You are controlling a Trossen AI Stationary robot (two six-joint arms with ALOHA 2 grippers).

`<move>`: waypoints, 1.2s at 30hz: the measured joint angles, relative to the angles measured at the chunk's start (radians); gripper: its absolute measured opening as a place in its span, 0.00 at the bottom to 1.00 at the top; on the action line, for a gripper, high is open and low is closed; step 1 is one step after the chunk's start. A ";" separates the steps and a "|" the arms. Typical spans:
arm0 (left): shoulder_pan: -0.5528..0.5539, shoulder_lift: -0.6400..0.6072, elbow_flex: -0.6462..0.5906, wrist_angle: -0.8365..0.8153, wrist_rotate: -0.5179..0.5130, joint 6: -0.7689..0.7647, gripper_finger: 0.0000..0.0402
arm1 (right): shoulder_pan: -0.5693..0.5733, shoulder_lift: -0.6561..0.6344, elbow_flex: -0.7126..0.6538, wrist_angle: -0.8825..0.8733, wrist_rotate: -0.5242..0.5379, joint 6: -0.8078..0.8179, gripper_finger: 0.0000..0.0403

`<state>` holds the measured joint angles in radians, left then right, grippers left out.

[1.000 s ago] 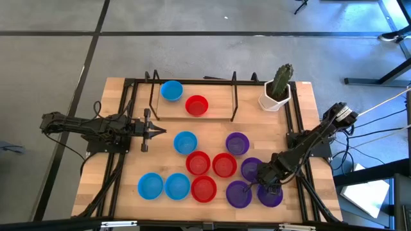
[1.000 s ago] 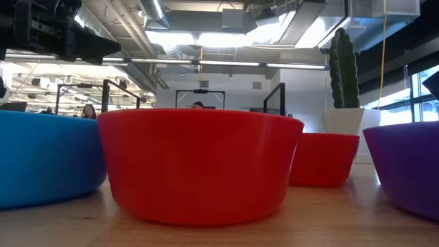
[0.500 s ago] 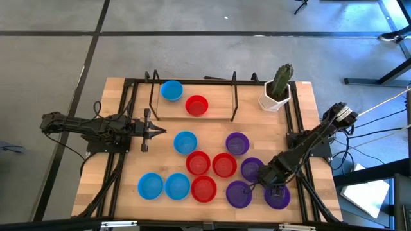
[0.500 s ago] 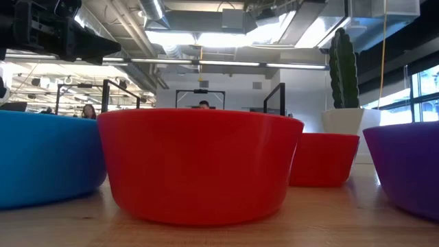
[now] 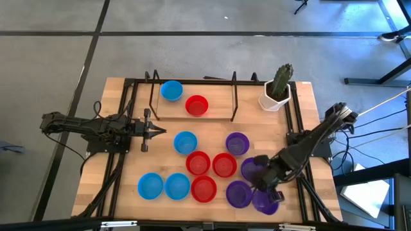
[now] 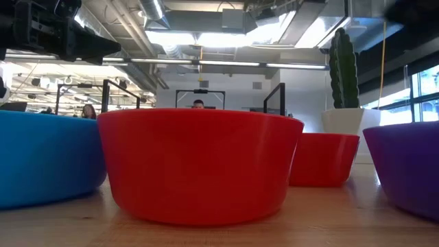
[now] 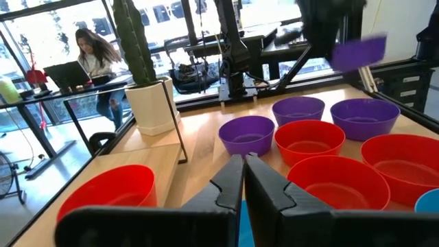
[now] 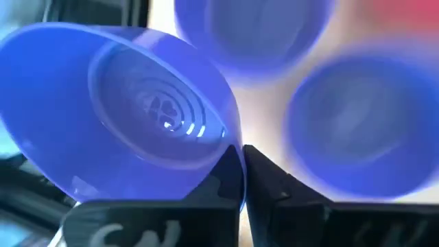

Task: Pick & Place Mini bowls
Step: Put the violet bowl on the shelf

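right gripper (image 5: 264, 190) pinches a purple mini bowl (image 5: 264, 201) by its rim, lifted at the table's near right corner.

its fingers (image 8: 226, 180) are pressed thin on the bowl's wall; the bowl is round, shallow, glossy, tilted, with moulded rings inside its base (image 8: 168, 113). two other purple bowls (image 5: 238, 192) lie just beside it. the left gripper (image 5: 154, 131) hangs by the table's left side, fingers (image 7: 230, 182) pressed together on nothing, near a blue bowl (image 5: 185, 142). no readable writing shows.
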<state>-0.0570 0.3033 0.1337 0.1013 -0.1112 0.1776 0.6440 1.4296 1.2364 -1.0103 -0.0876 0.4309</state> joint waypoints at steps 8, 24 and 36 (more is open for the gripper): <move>0.000 0.000 0.000 0.000 0.000 0.010 0.02 | -0.136 0.000 0.409 -0.110 0.401 -0.226 0.01; 0.000 0.000 0.000 0.000 0.000 0.011 0.03 | -0.955 0.169 0.763 -0.065 0.386 -0.493 0.01; 0.000 0.000 0.000 -0.001 0.000 0.031 0.03 | -1.121 0.644 1.085 -0.190 0.374 -0.868 0.01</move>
<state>-0.0570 0.3035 0.1337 0.1005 -0.1110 0.2084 -0.4766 2.0732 2.3209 -1.2000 0.2867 -0.4368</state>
